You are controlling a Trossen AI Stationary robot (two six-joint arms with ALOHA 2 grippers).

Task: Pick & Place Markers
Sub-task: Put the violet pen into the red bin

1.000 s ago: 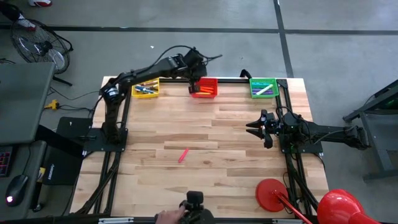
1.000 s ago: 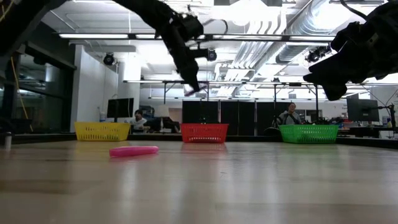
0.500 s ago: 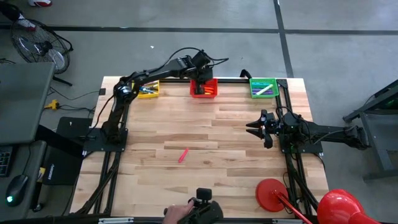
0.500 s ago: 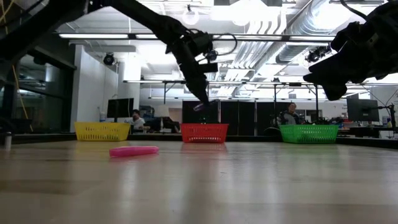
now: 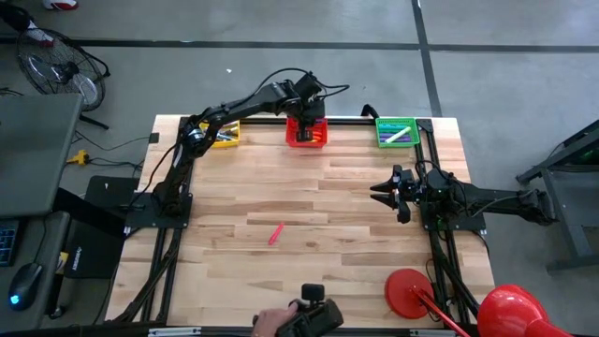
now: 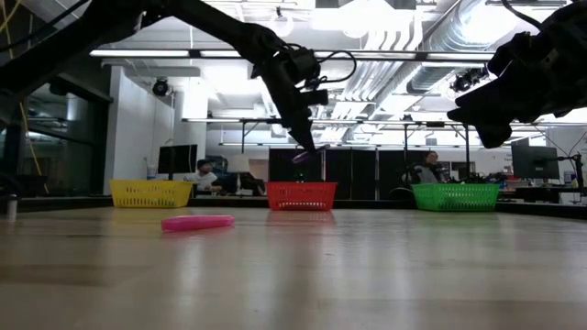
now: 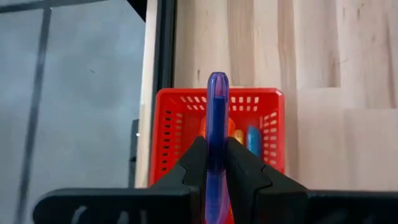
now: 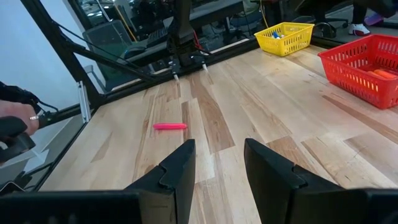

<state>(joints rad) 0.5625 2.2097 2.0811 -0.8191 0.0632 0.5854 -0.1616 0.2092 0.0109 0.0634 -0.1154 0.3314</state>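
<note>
While one purple marker (image 7: 217, 124) hangs gripped, three baskets (image 5: 307, 132)

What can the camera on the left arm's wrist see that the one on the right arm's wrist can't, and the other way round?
Only the left wrist view shows the left claw shut on a purple marker, poised above the red basket.

Only the right wrist view shows the right claw open and empty, a pink marker lying on the table, the yellow basket, and a person's hand at the edge.

Both show the red basket with markers inside, and the wooden table.
</note>
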